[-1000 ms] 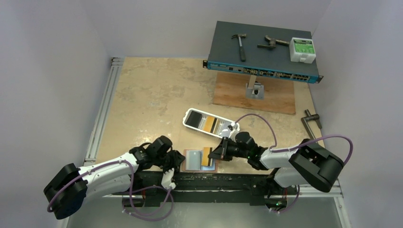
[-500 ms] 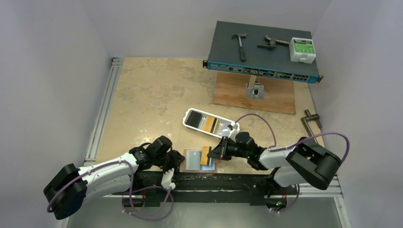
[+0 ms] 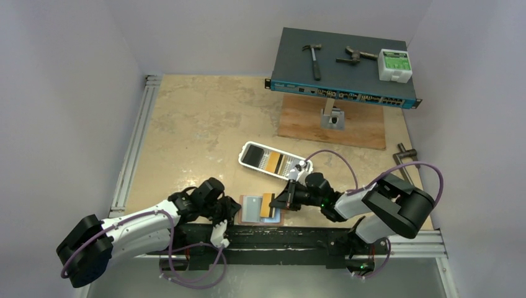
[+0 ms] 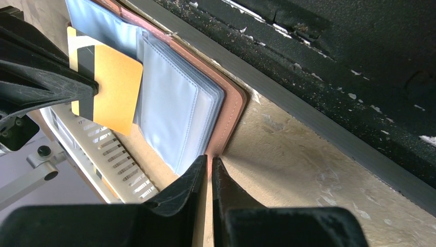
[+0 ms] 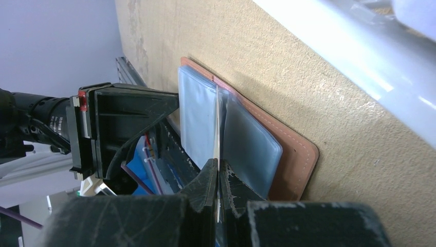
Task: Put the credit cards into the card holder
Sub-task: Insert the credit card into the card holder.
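Clearly stitched leather card holder (image 5: 301, 154), glossy sleeves (image 5: 249, 146); flat rectangular orange card (image 4: 110, 87).

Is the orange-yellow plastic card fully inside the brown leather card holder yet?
No: the left wrist view shows most of the orange-yellow plastic card outside the reddish-brown leather card holder, pinched by the right end effector.

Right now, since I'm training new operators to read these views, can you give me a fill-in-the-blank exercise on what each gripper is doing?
1. The left gripper is shut on the edge of the ____.
2. The held card in the right gripper is coloured ____.
3. The spare cards lie in a white ____.
Missing words: card holder; orange-yellow; tray.
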Controlling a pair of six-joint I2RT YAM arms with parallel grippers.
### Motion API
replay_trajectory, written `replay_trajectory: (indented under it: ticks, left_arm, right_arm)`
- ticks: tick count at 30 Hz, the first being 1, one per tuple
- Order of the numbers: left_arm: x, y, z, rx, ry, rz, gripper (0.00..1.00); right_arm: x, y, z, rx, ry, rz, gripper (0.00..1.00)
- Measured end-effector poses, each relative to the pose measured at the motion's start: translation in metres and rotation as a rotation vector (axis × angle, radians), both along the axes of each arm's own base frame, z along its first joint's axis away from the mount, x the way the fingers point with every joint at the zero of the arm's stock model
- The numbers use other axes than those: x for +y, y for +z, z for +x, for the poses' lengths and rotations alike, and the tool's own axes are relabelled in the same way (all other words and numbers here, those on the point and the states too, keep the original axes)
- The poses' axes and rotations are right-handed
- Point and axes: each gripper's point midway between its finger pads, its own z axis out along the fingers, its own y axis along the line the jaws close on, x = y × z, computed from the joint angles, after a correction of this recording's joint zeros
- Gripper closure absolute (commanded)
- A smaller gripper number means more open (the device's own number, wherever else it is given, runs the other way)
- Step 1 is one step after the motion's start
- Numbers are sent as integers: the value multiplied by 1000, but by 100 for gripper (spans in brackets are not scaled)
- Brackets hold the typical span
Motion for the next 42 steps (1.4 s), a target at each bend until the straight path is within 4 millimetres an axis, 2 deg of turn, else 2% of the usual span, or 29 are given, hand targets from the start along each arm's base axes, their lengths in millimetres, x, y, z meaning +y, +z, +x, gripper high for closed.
replay_trajectory:
  ticks: [13,33,42]
  left_arm:
    - [0,0,0,-1,-2,-1,100]
    - [2,-4,-4,4,-7,7,100]
    - [2,-4,-3,0,-7,6,100]
  right_arm:
    - [4,0,-8,10,39,8,100]
    - [7,-5,-17,44,70,-5,100]
    - [13,-7,-15,54,89,-13,100]
